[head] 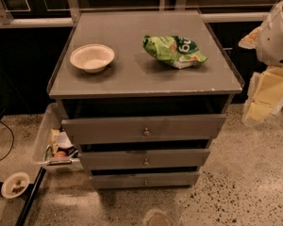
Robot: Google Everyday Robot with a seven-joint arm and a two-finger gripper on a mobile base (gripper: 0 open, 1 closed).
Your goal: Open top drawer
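The top drawer [188,126] sits directly under the front edge of the tabletop [132,81]. Its front seems to stand a little forward, because a dark gap shows between this edge and the panel. So I judge that the drawer is partly open, and what is left is perhaps to pull it further; how far out it is, I cannot say from this angle. The hand [266,98] hangs beyond the right front corner of the tabletop, well apart from the knob [146,132]. It is partly cut off, but it is open. A bowl [92,58] lies near the left edge and a green bag [174,51] toward the right edge. The inside of the drawer is too dark to see.
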